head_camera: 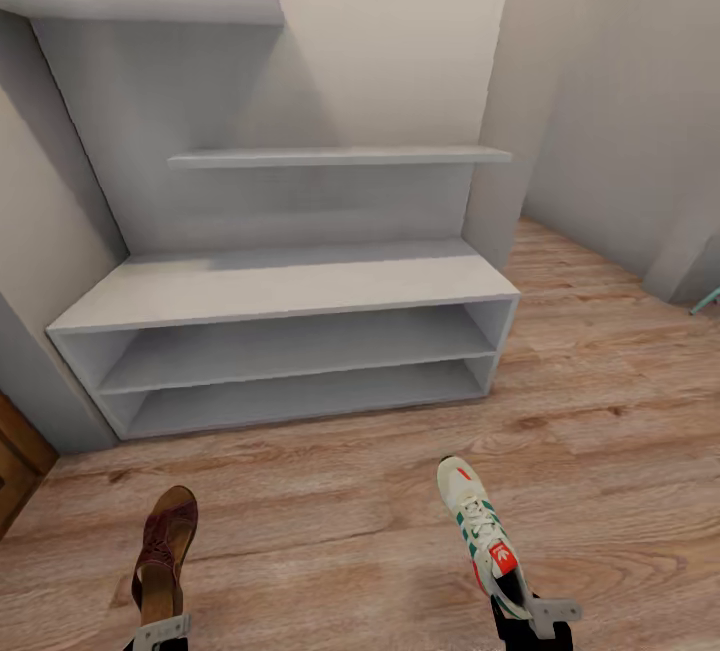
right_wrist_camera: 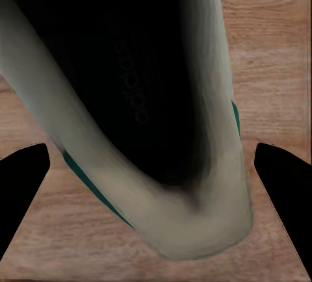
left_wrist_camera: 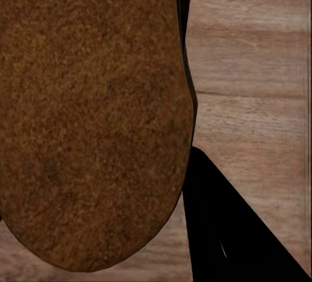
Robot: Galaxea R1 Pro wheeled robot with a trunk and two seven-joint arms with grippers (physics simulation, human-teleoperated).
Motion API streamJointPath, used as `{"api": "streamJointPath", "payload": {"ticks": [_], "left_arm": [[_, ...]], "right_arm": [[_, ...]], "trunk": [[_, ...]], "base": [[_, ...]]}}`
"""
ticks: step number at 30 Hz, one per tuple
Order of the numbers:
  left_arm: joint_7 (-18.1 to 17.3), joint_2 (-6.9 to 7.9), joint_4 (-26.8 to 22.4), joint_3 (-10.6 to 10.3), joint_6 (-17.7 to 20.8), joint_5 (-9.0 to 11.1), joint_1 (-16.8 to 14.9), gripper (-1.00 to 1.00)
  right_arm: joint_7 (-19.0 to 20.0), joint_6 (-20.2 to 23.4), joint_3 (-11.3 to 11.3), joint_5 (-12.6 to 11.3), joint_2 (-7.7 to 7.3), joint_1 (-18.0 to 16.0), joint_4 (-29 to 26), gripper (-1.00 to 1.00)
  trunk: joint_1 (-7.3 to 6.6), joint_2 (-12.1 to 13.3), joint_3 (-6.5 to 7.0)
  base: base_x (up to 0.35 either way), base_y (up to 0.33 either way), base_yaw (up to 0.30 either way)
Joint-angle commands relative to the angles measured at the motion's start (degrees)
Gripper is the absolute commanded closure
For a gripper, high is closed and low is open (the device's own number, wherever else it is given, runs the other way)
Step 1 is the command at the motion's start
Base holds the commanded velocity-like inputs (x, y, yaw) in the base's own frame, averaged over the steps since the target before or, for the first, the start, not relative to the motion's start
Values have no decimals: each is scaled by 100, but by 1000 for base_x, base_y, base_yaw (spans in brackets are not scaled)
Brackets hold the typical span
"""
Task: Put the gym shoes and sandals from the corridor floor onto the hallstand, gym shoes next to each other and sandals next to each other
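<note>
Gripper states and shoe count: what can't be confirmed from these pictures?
- Left gripper: head view's bottom edge cuts it off; in the left wrist view the sandal covers most of one finger, so the grip is unconfirmed.
- Right gripper: cut off likewise; the gym shoe blocks the contact.
- Hallstand: the inner corners of its tiers are shadowed.

Both arms low at the head view's bottom edge, reaching forward. Left gripper (head_camera: 160, 628) clamped on a sandal (head_camera: 165, 551) at its heel end, toe pointing forward. Right gripper (head_camera: 535, 621) clamped on a gym shoe (head_camera: 480, 531) at the heel, dark fingers (right_wrist_camera: 23, 191) flanking the heel in the right wrist view.
</note>
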Motion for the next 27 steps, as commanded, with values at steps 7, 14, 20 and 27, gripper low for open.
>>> {"api": "streamJointPath", "payload": {"ticks": [7,14,20,27], "left_arm": [[-53,-1,2,45,-9,-4,-3,100],[-53,-1,2,45,-9,-4,-2,100],[-53,-1,2,45,-9,-4,-1,100],[-53,-3,2,45,-9,-4,-2,100]], "right_arm": [[40,-19,-51,29,2,-5,6,100],[37,-19,-51,28,-10,-5,6,100],[48,-14,-51,30,-38,-5,6,100],[53,-11,-51,24,-29,-5,-1,100]], "trunk": [[-1,-2,-4],[-1,-2,-4],[-1,-2,-4],[-1,-2,-4]], "base": [[0,0,-292],[0,0,-117],[0,0,-1],[0,0,0]]}}
